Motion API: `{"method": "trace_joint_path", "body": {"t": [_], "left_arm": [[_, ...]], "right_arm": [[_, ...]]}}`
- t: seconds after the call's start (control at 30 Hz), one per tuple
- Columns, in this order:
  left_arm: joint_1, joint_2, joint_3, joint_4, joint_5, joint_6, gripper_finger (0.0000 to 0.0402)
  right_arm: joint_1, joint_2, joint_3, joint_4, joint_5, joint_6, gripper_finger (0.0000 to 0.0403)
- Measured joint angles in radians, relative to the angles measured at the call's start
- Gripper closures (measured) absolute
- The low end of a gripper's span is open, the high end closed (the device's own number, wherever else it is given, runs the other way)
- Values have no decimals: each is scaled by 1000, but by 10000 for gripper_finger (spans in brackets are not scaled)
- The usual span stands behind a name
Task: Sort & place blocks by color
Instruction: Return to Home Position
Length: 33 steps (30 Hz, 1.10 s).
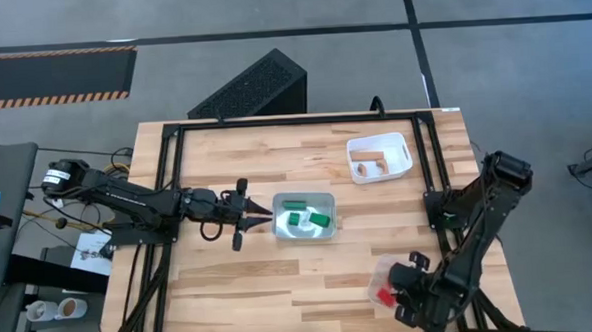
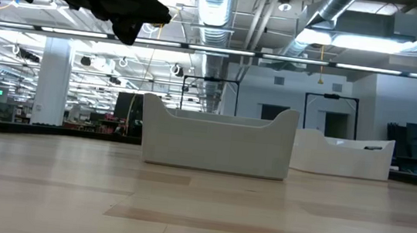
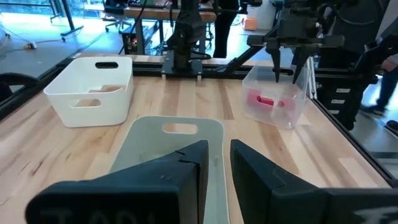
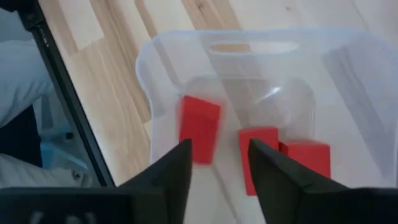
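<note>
Right wrist view: red blocks (image 4: 199, 127) under released right hand (image 4: 219, 149); left hand (image 1: 264, 221) closed near green blocks (image 1: 303, 220).

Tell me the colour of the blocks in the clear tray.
Red: the blocks in the clear tray show best in the right wrist view.

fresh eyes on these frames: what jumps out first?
The colour sorting: three red blocks lie in the clear bin at the lower right of the high view, directly under the open right end effector. Green blocks fill the gray bin mid-table, with the closed left end effector at its left edge. Light wood blocks sit in the white bin, upper right.
</note>
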Motion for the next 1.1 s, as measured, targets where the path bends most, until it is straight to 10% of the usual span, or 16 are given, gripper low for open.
{"method": "trace_joint_path", "body": {"t": [0.33, 0.77, 1.1], "left_arm": [[2, 0, 0, 11, 13, 35, 349], [19, -6, 2, 26, -52, 88, 349], [78, -252, 2, -93, -109, 184, 349]], "right_arm": [[-104, -67, 0, 11, 3, -259, 180], [-479, -357, 2, 262, -29, -1112, 268], [-697, -591, -154, 432, -165, -1356, 326]]}}
